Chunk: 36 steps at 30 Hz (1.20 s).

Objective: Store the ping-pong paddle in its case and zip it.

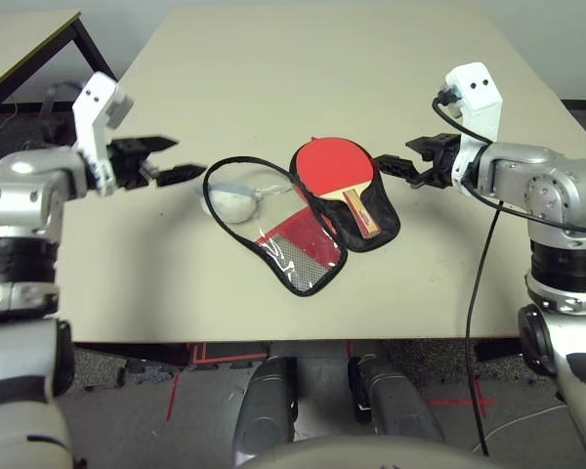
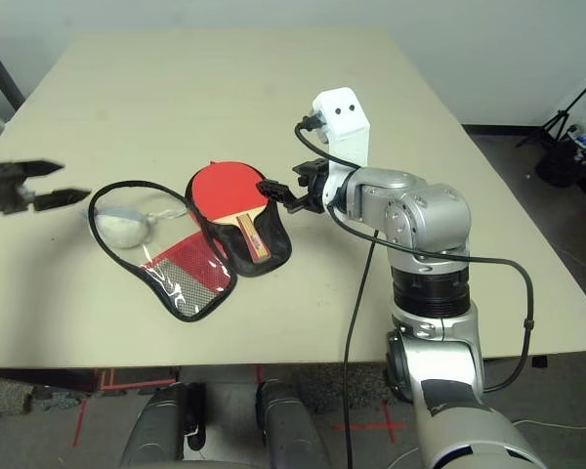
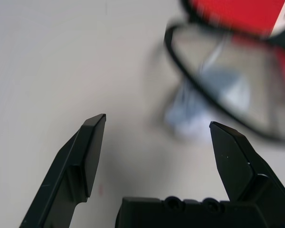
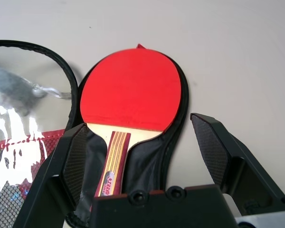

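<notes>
my round red rubber paddle (image 4: 129, 88) has a striped pale wooden handle; my soft case (image 1: 368, 210) shows black lining, black edging.

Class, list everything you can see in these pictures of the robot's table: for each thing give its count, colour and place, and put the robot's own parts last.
ping-pong paddle: one, red face, striped wooden handle, lying in the open case's black-lined half.
case: one, red and black, unzipped, spread flat mid-table.
flap: one, clear and red mesh, folded out to the robot's left.
white bundle: one, under the clear flap.
table: one, beige.
second table: one, beige, far left.
left gripper: one, black, open, left of the case.
right gripper: one, black, open, beside the case's right edge.
</notes>
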{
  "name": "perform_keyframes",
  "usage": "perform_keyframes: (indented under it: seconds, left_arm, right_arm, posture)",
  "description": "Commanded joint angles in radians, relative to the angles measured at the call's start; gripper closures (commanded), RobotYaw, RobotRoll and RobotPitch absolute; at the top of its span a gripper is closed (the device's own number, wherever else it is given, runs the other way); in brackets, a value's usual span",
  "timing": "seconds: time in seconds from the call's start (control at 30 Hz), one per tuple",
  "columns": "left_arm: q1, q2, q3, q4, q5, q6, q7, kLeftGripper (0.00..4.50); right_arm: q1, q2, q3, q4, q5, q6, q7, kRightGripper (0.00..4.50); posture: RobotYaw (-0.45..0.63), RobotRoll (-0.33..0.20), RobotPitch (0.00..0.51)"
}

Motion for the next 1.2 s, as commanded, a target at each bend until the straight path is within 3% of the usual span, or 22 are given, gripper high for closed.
perform_keyframes:
  seconds: [0.03,0.3,0.6,1.0,1.2]
  left_arm:
    - [0.072,0.022,-0.046,-0.051,0.013,0.040,-0.065,0.00]
    - [0.152,0.000,-0.134,-0.338,-0.037,0.234,-0.131,0.00]
    - [0.022,-0.167,-0.192,-0.441,-0.064,0.304,-0.073,0.00]
    - [-0.216,-0.300,-0.192,-0.315,-0.054,0.206,-0.026,0.00]
    - [-0.353,-0.463,-0.183,-0.066,-0.011,0.036,0.039,0.00]
  right_arm:
    - [0.034,-0.032,0.027,-0.011,0.019,-0.040,0.048,0.02]
    - [0.053,-0.037,0.020,-0.009,0.020,-0.056,0.046,0.02]
    - [0.058,-0.030,0.008,0.003,0.014,-0.075,0.019,0.02]
    - [0.044,-0.090,-0.018,0.002,0.052,-0.134,0.098,0.02]
    - [-0.041,-0.173,-0.063,0.081,0.072,-0.147,0.157,0.02]
  posture:
    - [0.02,0.000,0.128]
    - [0.00,0.000,0.122]
    - [-0.02,0.000,0.117]
    - [-0.03,0.000,0.115]
    - [-0.03,0.000,0.114]
